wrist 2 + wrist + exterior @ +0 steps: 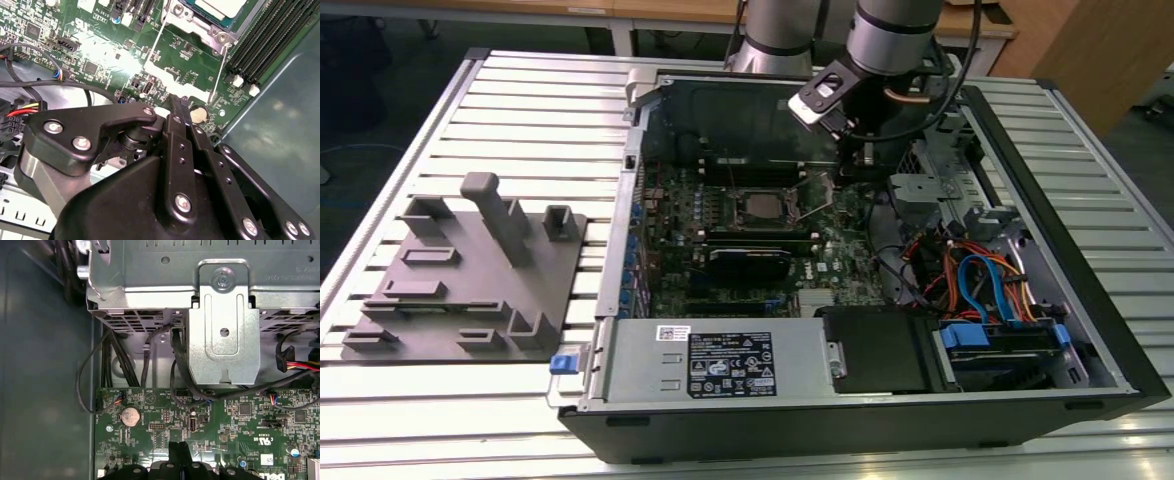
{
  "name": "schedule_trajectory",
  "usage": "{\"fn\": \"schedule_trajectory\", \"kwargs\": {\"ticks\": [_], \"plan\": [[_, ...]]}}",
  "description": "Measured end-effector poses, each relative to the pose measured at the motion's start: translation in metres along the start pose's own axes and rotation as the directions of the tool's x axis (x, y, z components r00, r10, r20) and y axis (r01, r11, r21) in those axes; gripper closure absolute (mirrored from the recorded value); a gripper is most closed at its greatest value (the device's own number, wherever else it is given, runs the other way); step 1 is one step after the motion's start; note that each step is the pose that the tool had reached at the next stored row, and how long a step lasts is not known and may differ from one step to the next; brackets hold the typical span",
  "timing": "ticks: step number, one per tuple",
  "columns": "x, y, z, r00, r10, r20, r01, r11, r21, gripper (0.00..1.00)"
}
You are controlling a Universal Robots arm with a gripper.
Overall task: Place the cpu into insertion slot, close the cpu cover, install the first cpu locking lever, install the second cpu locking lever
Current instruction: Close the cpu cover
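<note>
Robotics laboratory: slotted aluminium worktable (520, 110) carrying an opened desktop computer (854, 425) and grey fixture block (454, 290), wooden benches (654, 10) behind.

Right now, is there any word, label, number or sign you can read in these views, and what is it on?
No text here can be quoted with confidence.
Large label on the silver box: print too small to read.
Small sticker beside it on the same box: too small to read.
Green circuit board in the first wrist view: white markings, too fine to read.

Printed white sticker (731, 366) on grey metal housing (638, 385), white silkscreen marks (263, 440) on green circuit board (235, 427), none legible
</note>
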State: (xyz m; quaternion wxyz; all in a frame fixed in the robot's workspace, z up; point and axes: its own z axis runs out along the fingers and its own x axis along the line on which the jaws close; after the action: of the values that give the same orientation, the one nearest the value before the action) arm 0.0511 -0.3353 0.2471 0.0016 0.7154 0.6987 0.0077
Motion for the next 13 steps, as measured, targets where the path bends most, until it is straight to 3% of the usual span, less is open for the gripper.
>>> {"fn": "schedule_trajectory", "kwargs": {"ticks": [5, 13], "plan": [[0.0, 0.0006, 0.0015, 1.0, 0.0, 0.0018, 0.0, 1.0, 0.0021, 0.9], [0.0002, 0.0034, -0.0048, 1.0, 0.0, 0.0018, 0.0, 1.0, 0.0042, 0.9]]}}
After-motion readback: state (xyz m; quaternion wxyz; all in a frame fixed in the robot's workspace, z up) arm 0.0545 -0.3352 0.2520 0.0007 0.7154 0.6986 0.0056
